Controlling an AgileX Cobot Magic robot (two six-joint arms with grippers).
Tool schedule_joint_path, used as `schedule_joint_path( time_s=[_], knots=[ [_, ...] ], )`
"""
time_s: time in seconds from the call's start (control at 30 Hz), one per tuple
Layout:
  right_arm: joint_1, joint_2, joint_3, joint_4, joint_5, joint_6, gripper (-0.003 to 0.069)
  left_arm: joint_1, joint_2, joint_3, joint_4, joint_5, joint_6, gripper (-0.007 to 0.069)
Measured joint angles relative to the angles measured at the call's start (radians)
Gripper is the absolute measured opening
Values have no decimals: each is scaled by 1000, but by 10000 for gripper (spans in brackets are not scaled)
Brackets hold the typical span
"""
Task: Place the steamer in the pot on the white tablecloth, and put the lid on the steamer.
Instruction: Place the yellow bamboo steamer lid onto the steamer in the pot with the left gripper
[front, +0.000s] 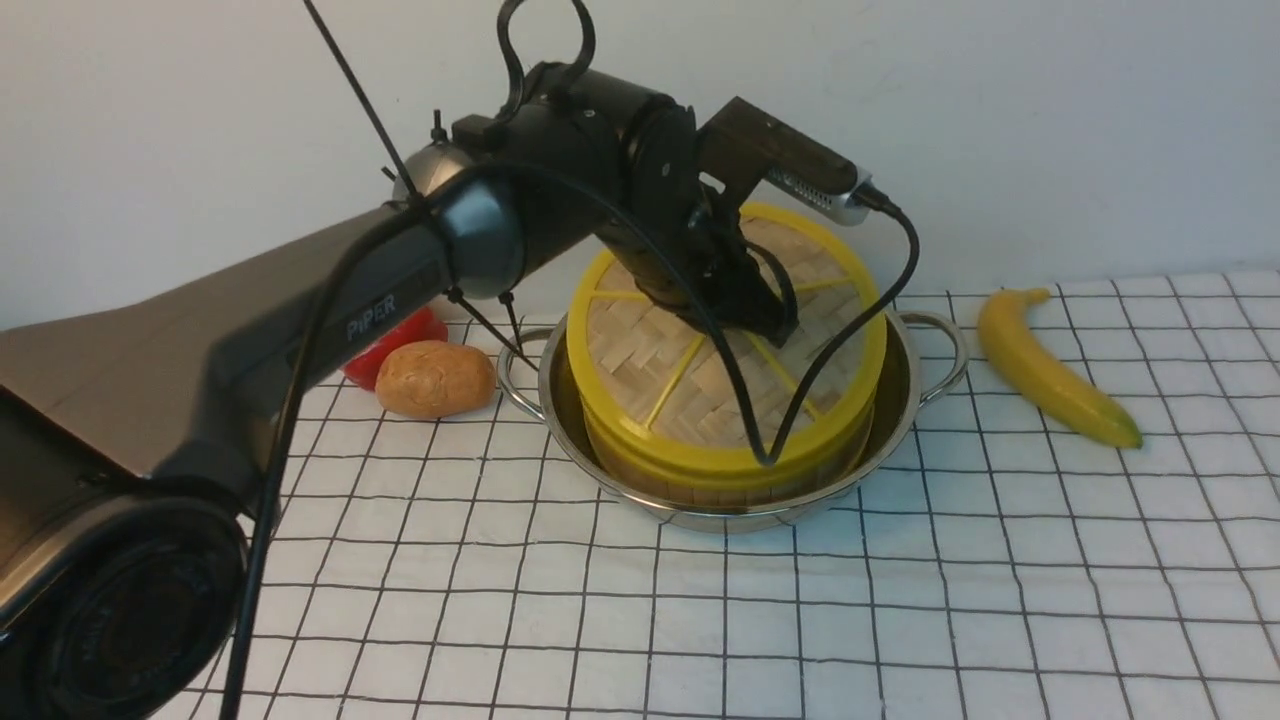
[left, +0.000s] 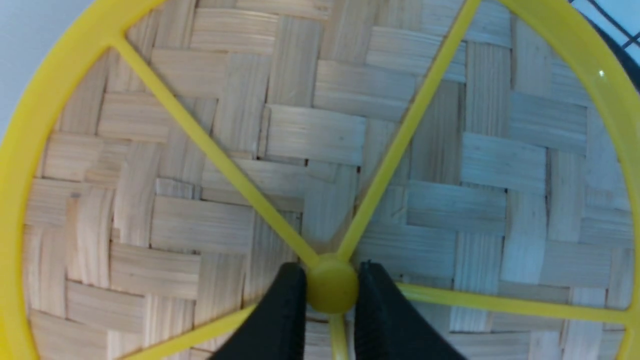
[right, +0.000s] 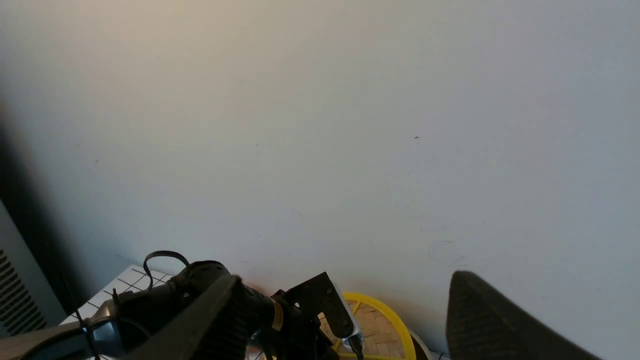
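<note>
The steamer (front: 720, 492) sits inside the shiny pot (front: 925, 380) on the white tablecloth (front: 900, 600); only its low wooden wall shows under a yellow rim. The woven lid (front: 660, 350) lies over it, tilted, its far edge higher than its near edge. My left gripper (front: 745, 300) reaches down onto the lid's middle. In the left wrist view the left gripper (left: 332, 280) is shut on the lid's small yellow knob (left: 331, 290), one black finger on each side. My right gripper (right: 347, 277) is open and empty, held high and facing the wall; it is out of the front view.
A yellow banana (front: 1050, 370) lies to the right of the pot. A brown potato (front: 435, 378) and a red item (front: 400, 340) lie to its left, partly behind my left arm. The wall stands close behind the pot.
</note>
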Motion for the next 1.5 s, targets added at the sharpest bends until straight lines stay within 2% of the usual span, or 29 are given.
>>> schedule_joint_path(
  time_s=[0.37, 0.63, 1.5],
  knots=[
    [0, 0, 0, 9, 0, 7, 519, 0, 36, -1, 17, -24, -5, 113],
    [0, 0, 0, 10, 0, 7, 519, -3, 36, -1, 73, -27, -79, 113],
    [0, 0, 0, 39, 0, 8, 519, -5, 36, -1, 77, -49, -79, 113]
  ],
)
